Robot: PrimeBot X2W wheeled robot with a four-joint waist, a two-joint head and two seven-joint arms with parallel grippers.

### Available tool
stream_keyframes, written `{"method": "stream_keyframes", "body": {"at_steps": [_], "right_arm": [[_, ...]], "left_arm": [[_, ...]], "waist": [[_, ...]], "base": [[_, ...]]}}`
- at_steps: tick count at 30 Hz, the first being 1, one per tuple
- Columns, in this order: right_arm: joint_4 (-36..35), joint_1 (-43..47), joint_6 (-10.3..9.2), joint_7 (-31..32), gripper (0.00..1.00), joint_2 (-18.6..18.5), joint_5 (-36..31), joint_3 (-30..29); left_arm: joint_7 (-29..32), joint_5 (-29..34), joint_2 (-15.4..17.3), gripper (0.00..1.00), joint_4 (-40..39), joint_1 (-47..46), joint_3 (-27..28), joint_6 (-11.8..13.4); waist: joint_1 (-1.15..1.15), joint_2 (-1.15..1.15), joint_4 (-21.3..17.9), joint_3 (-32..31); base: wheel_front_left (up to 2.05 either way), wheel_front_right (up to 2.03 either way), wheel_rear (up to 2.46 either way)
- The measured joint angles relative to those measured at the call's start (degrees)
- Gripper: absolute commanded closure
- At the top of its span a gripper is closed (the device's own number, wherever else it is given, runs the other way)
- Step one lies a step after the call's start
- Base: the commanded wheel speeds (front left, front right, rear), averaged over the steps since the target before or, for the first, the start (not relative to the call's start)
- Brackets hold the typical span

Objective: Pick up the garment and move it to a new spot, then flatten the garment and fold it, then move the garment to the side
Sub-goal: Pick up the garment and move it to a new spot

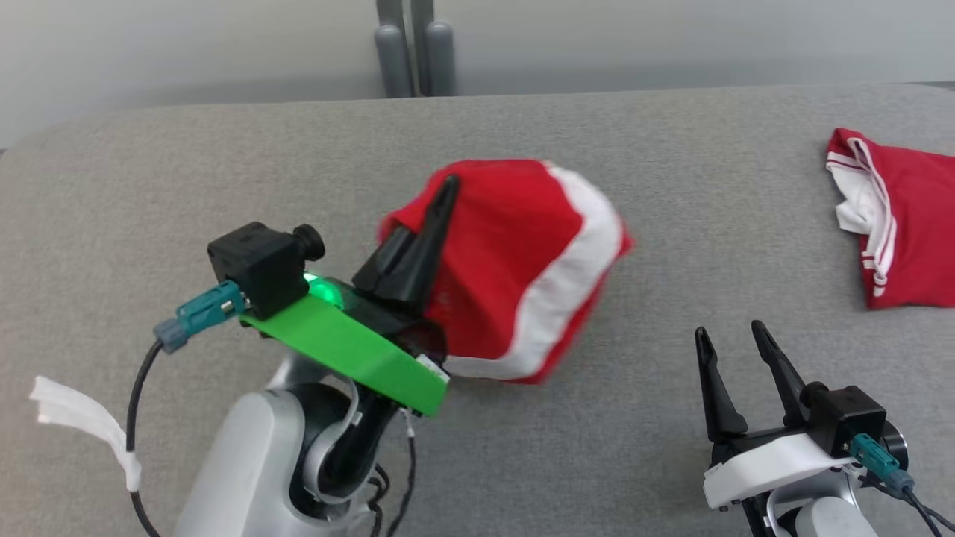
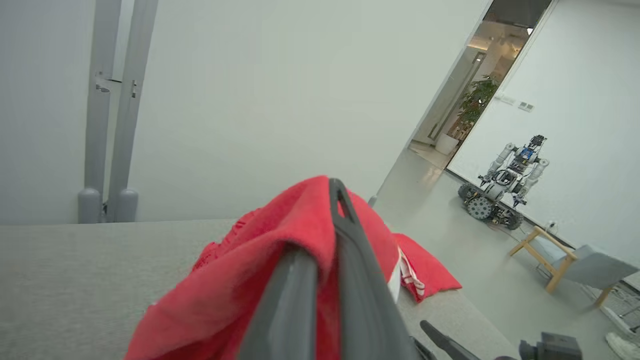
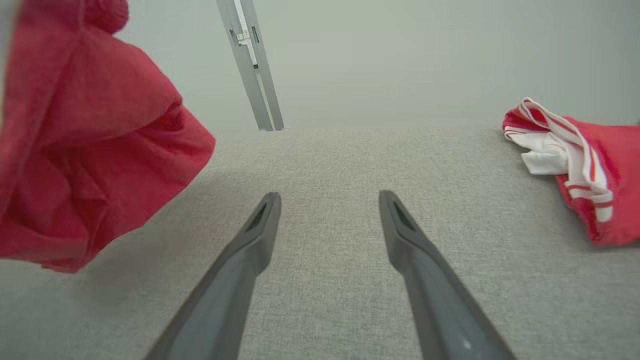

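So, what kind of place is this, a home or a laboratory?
Most likely a robotics lab or test room: a second wheeled robot stands by a bare white wall, and the work surface is a plain grey fabric-covered table.

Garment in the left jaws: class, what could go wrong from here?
1. The garment hangs bunched from a single pinch in the shut left jaws; it could slip while carried.
2. Set down bunched, it may land crumpled, harder to flatten.
3. A second red garment lies to the right; landing there might mix them.
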Motion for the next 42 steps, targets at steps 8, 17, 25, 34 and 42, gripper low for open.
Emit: {"method": "stream_keyframes", "body": {"at_steps": [8, 17, 25, 34, 42], "right_arm": [[0.02, 0.82, -0.01, -0.01, 0.00, 0.32, 0.66, -1.40], [-0.04, 1.06, -0.01, 0.00, 0.00, 0.37, 2.02, -2.26], [-0.27, 1.42, -0.02, 0.00, 0.00, 0.41, 1.14, -3.04], [-1.47, 3.12, -0.01, 0.00, 0.00, 0.31, -1.86, -3.85], [-2.93, 6.24, -0.02, 0.00, 0.00, -0.81, -2.65, -5.95]], "left_arm": [[-15.34, -18.84, -1.09, 1.00, -2.44, 0.64, -10.37, 12.35], [-24.70, -23.87, -1.05, 1.00, 26.52, 2.63, -6.93, 15.94], [-24.94, -15.12, -1.14, 0.24, 35.37, 4.22, 1.29, 10.88], [-24.96, 3.81, -1.04, 0.00, 25.01, 10.23, 3.39, 9.33], [-25.04, 15.78, 0.22, 0.00, 16.07, 22.77, 7.91, 9.17]], "waist": [[0.00, 0.00, -6.96, -1.44], [0.00, 0.00, -13.15, -0.89], [0.00, 0.00, -12.18, -0.30], [0.00, 0.00, -9.16, -3.80], [0.00, 0.00, -5.79, -7.59]], "base": [[0.00, 0.00, 0.00], [0.00, 0.00, 0.00], [0.00, 0.00, 0.00], [0.00, 0.00, 0.00], [0.00, 0.00, 0.00]]}}
